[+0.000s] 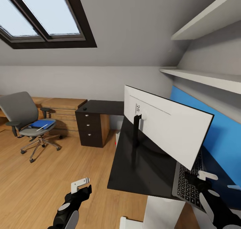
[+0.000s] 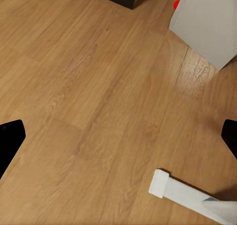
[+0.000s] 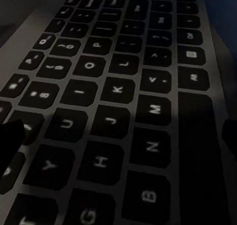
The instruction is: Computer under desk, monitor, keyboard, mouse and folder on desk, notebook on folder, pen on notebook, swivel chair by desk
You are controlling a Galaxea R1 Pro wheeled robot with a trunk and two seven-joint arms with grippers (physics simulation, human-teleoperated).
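Desk (image 1: 147, 168): glossy black top with a blue back panel, nearest corner toward the camera. Monitor (image 1: 167, 125): upright on the desk on its black stand, white back facing the camera, angled across the top. Swivel chair (image 1: 23, 118): grey, well apart from the desk on the wooden floor (image 1: 50, 175) by the low wooden shelving, carrying the blue folder (image 1: 43, 123) with the thin white pen (image 1: 41, 127) lying across it. Computer (image 2: 207, 22): a grey case with a red light at its edge, standing on the floor in the left wrist view. Keyboard (image 3: 118, 101): flat on the desk beside the monitor, behind the screen's lower edge in the head view. Right gripper (image 1: 205, 179): poised close above the keys, fingers spread wide at either side of the wrist view, pinching nothing. Left gripper (image 1: 81, 185): low over bare floor, fingers likewise spread, empty. Handling note: the keyboard appears placed; the sound move is probably to lift the right arm straight up clear of the keys and the screen edge before swinging away, so neither is dragged, then go for the chair's items.
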